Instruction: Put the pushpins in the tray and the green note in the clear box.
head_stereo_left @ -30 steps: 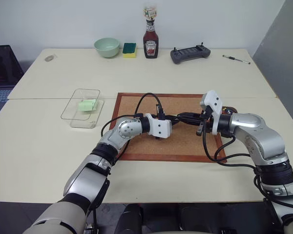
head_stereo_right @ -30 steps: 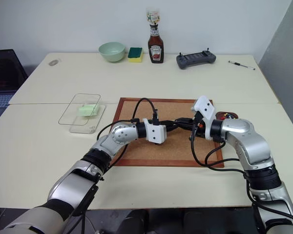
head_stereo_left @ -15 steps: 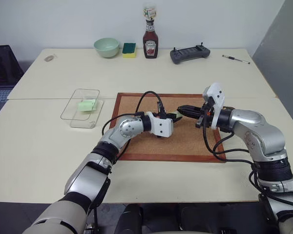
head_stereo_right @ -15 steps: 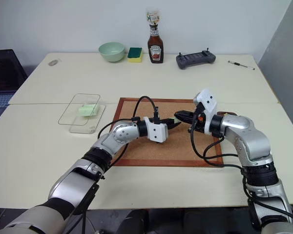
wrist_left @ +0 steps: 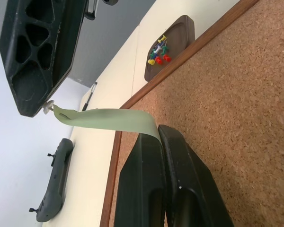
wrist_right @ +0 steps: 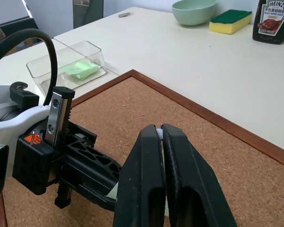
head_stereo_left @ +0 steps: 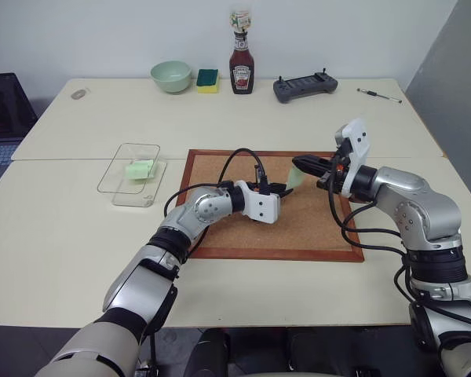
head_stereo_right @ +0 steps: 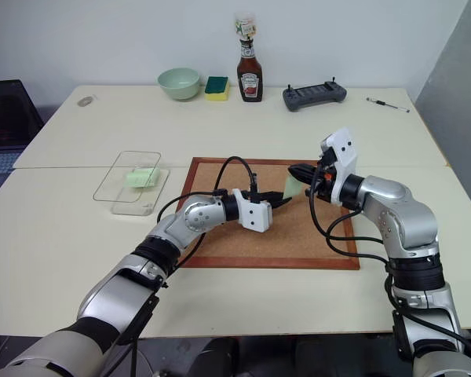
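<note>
Your left gripper (head_stereo_left: 285,188) is closed on one end of the green note (head_stereo_left: 295,177), above the cork board (head_stereo_left: 298,228). Your right gripper (head_stereo_left: 301,163) is closed too — it pinches a white pushpin (wrist_left: 48,108) at the note's other end. The tray (wrist_left: 170,45) holds the other pushpins (wrist_left: 158,50); the clear box (head_stereo_left: 129,174) sits well apart — left on the table (head_stereo_left: 63,228).

The tray (wrist_left: 169,49) is cut short by the cork board's (wrist_left: 236,118) wooden edge, and the pushpins (wrist_left: 158,51) in it are small but plainly visible. In the right wrist view the green note (wrist_right: 114,191) is mostly hidden behind both claws, a sliver showing at lower centre. The small pale thing at the right claw's (wrist_left: 46,108) tip is perhaps a pin head. At the left edge, a laptop (head_stereo_left: 1,118) on the counter (head_stereo_left: 78,228) is cropped.
</note>
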`<state>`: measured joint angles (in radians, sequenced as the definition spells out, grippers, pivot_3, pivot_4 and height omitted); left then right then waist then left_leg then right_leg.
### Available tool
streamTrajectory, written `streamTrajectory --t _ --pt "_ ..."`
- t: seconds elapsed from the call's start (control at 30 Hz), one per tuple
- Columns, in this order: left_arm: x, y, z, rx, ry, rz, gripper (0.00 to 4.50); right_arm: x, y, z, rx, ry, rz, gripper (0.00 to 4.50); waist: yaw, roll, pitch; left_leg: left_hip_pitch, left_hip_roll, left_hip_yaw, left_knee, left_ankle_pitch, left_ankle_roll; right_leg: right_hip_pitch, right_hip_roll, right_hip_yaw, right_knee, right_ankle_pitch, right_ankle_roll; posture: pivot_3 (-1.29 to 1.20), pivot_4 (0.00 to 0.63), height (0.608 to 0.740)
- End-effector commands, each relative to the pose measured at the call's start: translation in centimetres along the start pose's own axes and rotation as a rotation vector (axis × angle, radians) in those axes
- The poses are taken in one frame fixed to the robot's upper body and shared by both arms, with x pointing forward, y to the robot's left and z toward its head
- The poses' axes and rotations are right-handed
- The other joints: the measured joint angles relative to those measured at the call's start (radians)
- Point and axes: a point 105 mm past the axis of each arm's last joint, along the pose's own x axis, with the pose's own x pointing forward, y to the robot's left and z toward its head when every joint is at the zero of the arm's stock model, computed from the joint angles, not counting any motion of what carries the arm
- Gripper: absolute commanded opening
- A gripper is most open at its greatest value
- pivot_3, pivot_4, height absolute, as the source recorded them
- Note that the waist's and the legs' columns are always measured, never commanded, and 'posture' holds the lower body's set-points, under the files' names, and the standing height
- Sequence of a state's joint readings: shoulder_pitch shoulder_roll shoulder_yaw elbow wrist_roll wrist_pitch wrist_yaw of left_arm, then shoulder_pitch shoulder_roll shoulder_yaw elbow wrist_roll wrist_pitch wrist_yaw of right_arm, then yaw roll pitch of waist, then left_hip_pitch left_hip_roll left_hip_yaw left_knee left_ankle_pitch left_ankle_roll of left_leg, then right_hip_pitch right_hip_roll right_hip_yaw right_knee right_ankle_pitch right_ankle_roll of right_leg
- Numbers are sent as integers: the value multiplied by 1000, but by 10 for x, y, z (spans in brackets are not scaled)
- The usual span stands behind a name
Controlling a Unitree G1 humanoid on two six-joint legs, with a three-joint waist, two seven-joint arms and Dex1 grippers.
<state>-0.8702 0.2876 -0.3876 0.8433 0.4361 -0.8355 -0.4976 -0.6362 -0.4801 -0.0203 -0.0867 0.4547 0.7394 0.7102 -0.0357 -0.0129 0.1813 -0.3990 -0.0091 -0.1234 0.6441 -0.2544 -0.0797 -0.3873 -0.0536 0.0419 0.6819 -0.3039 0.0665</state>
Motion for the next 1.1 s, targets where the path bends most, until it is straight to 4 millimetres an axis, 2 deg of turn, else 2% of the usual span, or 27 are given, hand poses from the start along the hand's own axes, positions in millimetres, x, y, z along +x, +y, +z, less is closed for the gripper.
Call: streamTrajectory --t 0.03,0.8,0.93,1.1 --pt "1 9 4 15 -14 27 59 -5 -3 21 -17 -74 -14 0 0 0 0 0 0 0 0 0 0 0 0 0 0 0 0 0 150 740" --pt "-12 -1 -1 -49 -2 60 59 -6 -18 33 -34 -145 -87 0 -15 0 0 0 0 0 0 0 0 0 0 0 1 0 0 0 150 740" --pt "-16 25 -9 -229 24 248 59 -7 -15 35 -51 -151 -65 0 -18 1 0 0 0 0 0 0 0 0 0 0 1 0 0 0 150 740" --pt "-26 40 -14 -435 20 358 59 -6 -11 33 -74 -147 -49 0 -22 1 0 0 0 0 1 0 0 0 0 0 2 0 0 0 150 740"
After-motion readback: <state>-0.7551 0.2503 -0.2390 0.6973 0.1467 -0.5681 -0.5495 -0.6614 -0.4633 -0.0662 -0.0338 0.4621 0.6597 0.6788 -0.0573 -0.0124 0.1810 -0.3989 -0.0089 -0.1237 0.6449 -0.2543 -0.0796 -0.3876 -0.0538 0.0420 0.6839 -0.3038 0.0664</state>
